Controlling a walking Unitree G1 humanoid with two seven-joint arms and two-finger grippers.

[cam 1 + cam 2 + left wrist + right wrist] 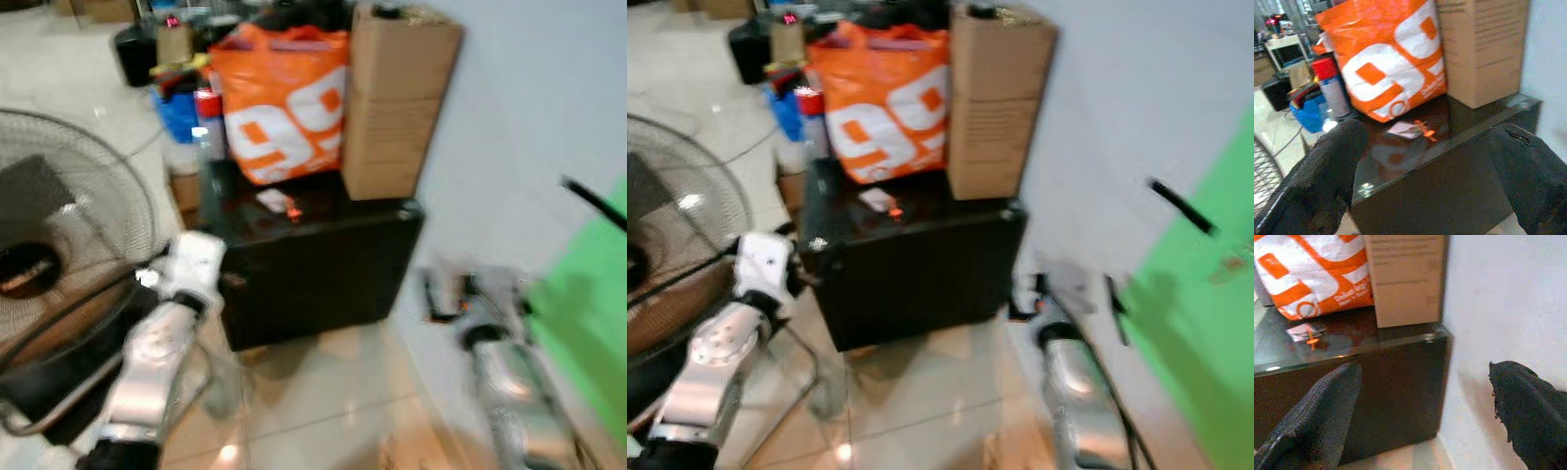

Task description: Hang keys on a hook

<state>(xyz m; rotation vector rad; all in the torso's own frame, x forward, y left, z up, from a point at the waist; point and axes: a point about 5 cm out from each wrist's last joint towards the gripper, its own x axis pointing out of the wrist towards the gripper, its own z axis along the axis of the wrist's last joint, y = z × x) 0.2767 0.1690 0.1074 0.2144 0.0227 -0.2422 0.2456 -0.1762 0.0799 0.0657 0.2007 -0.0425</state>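
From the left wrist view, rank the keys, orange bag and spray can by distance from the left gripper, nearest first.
From the left gripper, open:
1. Keys, lying on the black cabinet top, just ahead.
2. Orange bag, standing behind the keys.
3. Spray can, red-capped, off beside the bag; bag and can are close to call.
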